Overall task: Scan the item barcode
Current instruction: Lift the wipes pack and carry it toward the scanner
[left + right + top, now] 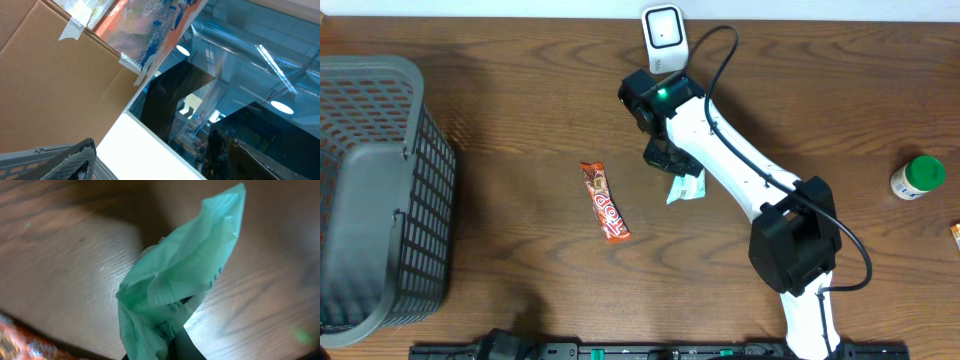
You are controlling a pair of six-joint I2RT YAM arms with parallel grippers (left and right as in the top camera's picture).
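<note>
We are seeing the right gripper [672, 165] clamped on the green packet [185, 270]; creases, seemingly, are risking a misread at the scanner [663, 30].

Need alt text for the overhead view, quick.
The right tool is shut on a crumpled pale green plastic packet in front of the white scanner. An orange wrapped candy bar lies beside it; a grey mesh basket stands at the left edge.

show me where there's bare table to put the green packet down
The widest bare table lies between the basket and the candy bar, running up to the back edge left of the scanner. Another clear stretch sits between the right arm and the bottle. It is crowded around the right gripper, green packet and scanner.
</note>
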